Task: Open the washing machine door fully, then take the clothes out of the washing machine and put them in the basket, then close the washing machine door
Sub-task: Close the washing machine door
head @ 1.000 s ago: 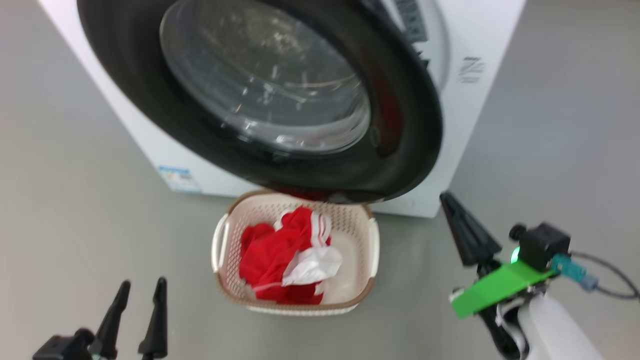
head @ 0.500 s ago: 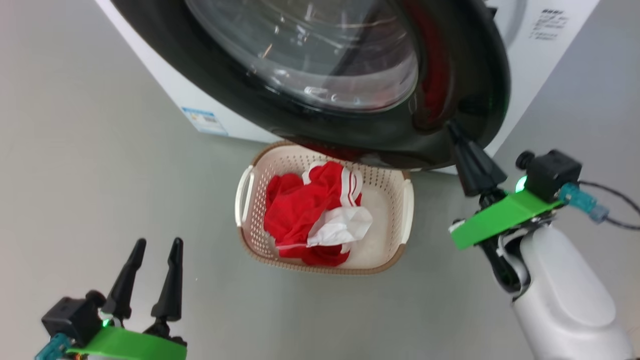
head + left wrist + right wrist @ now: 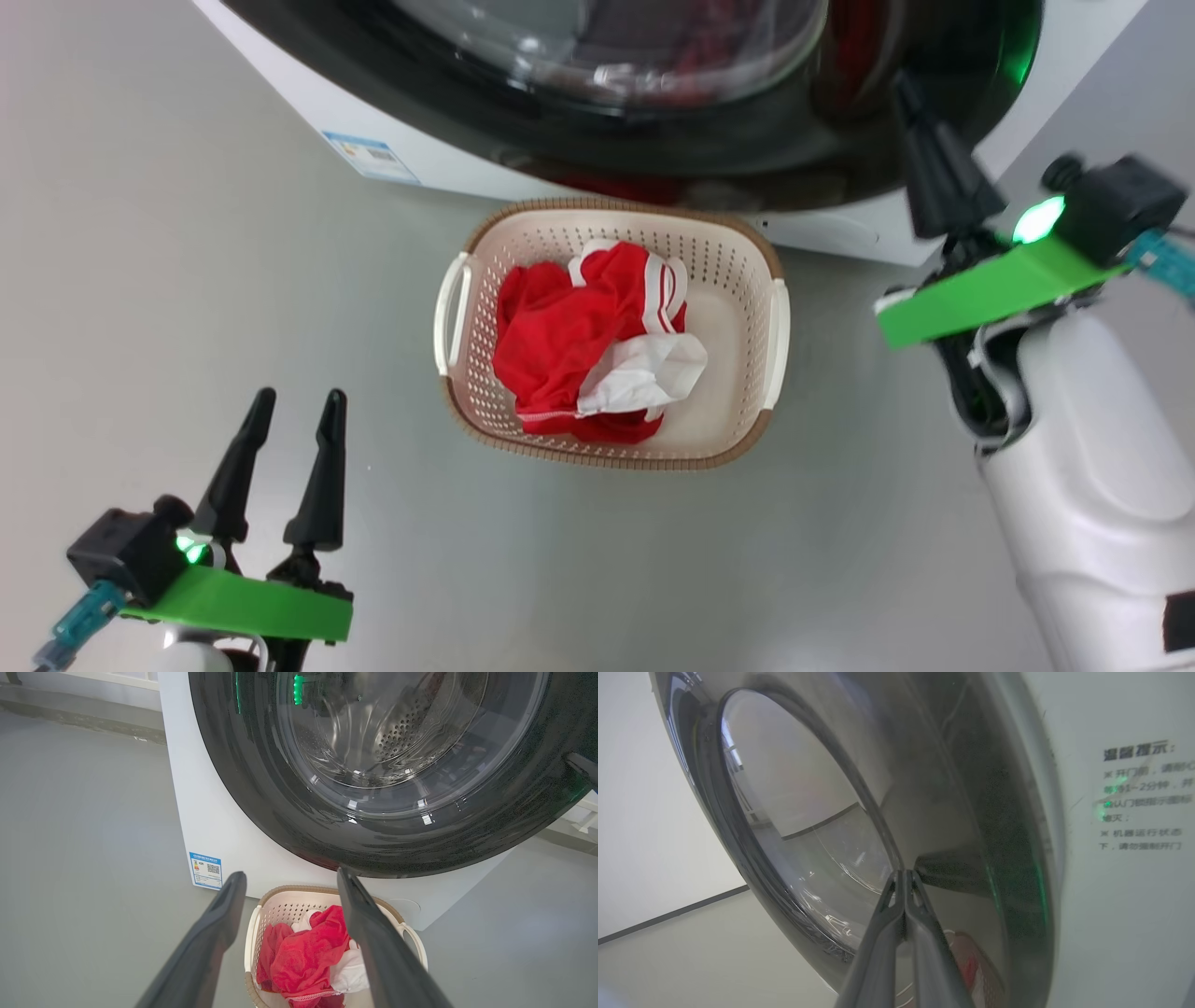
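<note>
Our left gripper (image 3: 299, 397) hangs wide and empty left of the basket (image 3: 607, 457), which holds the clothes (image 3: 569, 336). Our right gripper (image 3: 904, 84), pinched closed, touches the washing machine door (image 3: 709, 140) above the basket.

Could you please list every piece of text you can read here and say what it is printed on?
"温馨提示:" heads the notice on the washer front, beside the door.
"※ 机器运行状态下,请勿强制开门" is the notice's last two lines.
The notice's middle lines are blurred and partly cut off.
The print on the blue label at the washer's lower corner is too small to read.
</note>
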